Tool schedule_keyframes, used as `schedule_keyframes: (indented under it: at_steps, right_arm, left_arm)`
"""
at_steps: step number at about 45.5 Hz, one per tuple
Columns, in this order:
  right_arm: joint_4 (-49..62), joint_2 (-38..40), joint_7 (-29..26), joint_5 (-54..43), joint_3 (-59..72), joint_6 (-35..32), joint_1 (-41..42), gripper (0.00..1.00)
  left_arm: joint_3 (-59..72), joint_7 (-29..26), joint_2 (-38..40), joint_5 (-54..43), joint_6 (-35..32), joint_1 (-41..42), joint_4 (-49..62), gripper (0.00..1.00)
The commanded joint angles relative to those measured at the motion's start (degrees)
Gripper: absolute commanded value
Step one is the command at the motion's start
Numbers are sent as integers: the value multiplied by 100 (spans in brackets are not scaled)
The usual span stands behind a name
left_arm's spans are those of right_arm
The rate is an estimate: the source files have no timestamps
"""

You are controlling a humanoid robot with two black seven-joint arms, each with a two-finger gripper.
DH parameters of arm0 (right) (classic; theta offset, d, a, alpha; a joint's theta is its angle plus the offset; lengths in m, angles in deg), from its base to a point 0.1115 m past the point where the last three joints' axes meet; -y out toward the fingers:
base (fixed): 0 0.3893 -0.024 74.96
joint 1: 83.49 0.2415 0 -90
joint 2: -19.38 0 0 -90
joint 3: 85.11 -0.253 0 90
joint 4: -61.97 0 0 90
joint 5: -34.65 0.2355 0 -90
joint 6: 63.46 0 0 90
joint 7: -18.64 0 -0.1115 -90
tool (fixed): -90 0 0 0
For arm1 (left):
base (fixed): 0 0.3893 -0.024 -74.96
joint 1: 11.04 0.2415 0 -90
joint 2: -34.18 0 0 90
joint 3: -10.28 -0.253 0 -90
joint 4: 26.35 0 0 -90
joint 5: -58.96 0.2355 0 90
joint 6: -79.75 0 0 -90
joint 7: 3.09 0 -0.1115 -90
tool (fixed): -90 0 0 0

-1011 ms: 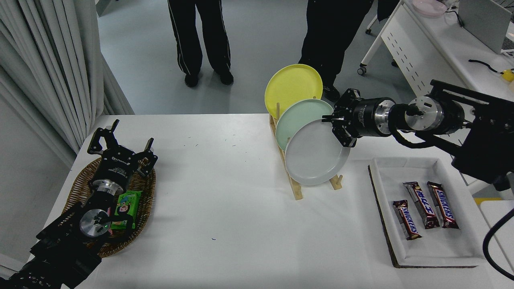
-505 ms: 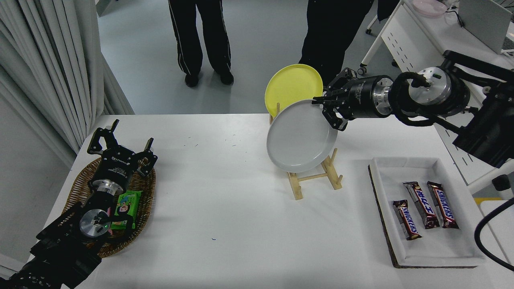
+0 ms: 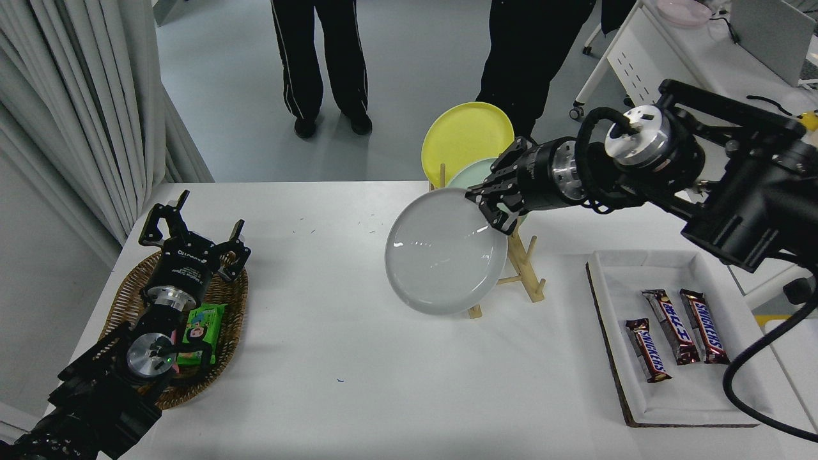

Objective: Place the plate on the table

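Shifted left and lower since a moment ago, clear of the rack and tipped flatter.

Clamped on the upper right rim of the grey plate (image 3: 442, 259) by the right gripper (image 3: 491, 203), held in the air over the white table (image 3: 358, 358), just left of the wooden rack (image 3: 525, 276). Behind it in the rack, upright: a mint green plate (image 3: 471, 172) and a yellow plate (image 3: 465, 135). At right, a white tray (image 3: 690, 397) with three chocolate bars (image 3: 677, 332). Parked at lower left over a wicker basket (image 3: 230, 306), fingers spread: the left gripper (image 3: 190, 233). Beyond the far edge, two people's legs (image 3: 323, 64).
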Motion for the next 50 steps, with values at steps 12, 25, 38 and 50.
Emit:
schedule_keyframes:
  at_steps: [12, 25, 38, 50]
  right_arm:
    - [438, -436, 3, 1703, 90, 465, -663, 0]
    - [746, -436, 3, 1808, -15, 465, -1340, 0]
    - [1229, -533, 3, 1721, -182, 465, -1762, 0]
    - [1642, -796, 3, 1536, -279, 465, -2096, 0]
  left_arm:
    - [-1, 0, 0, 0, 3, 0, -3, 100]
    - [-1, 0, 0, 0, -6, 0, -3, 100]
    - [-1, 0, 0, 0, 3, 0, -3, 100]
    - [-1, 0, 0, 0, 3, 0, -3, 100]
